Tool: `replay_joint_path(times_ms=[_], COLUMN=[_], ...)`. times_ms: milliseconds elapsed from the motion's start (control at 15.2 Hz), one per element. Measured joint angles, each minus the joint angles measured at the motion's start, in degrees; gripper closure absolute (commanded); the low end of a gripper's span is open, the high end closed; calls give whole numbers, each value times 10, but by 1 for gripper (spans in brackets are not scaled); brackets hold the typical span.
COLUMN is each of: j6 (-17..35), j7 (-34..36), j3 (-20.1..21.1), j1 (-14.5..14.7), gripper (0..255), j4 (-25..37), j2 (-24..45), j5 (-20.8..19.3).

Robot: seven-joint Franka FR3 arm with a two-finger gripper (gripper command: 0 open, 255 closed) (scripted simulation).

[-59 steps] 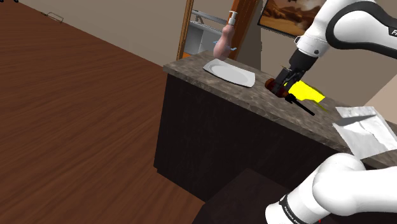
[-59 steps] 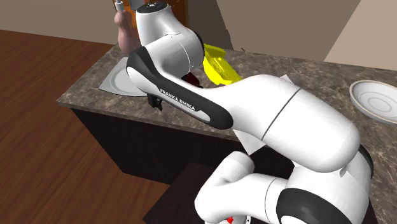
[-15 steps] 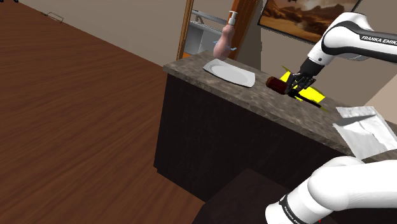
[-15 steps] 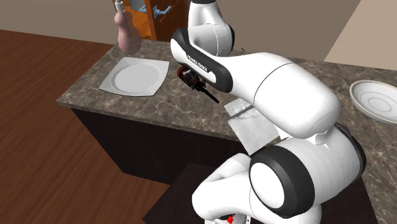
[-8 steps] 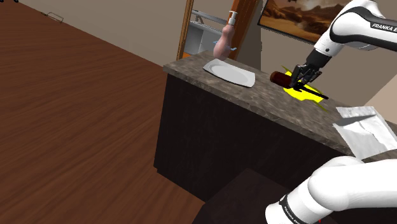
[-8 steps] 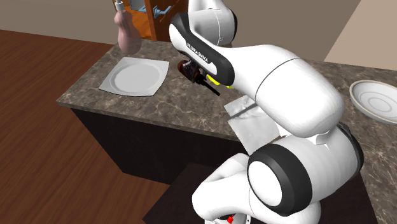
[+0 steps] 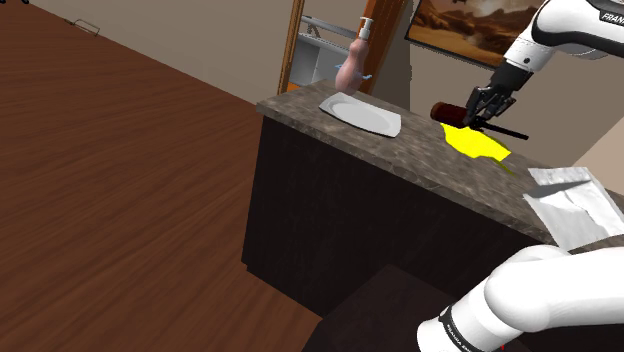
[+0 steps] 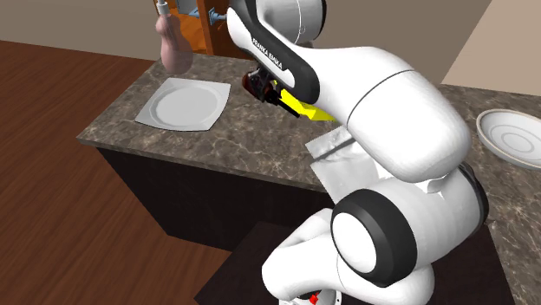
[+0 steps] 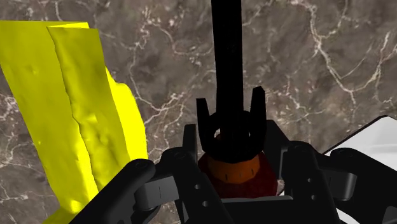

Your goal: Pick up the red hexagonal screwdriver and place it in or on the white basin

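In the second exterior view, a pink bottle (image 8: 172,48) stands at the far left corner of the bench (image 8: 217,147), just beside a white square plate (image 8: 184,105). Next along, the pincer (image 8: 263,89) is clamped on the red-handled screwdriver (image 8: 255,85) and holds it off the bench, above a yellow sheet (image 8: 301,105). A white sheet (image 8: 334,160) lies near the bench's front edge. The white basin (image 8: 511,139) sits well apart on the bench, at the view's right edge.

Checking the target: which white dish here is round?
The dish at the second exterior view's right edge; the plate by the pink bottle is square.
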Motion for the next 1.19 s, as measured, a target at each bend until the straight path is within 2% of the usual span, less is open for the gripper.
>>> replay_joint_path(times_ms=[792,1188], j6=[-87,-116], j7=[-11,-42], j3=[1,-11], j1=[8,-13], gripper=[255,255], j4=[128,91], j2=[41,-29], j5=[12,-15])
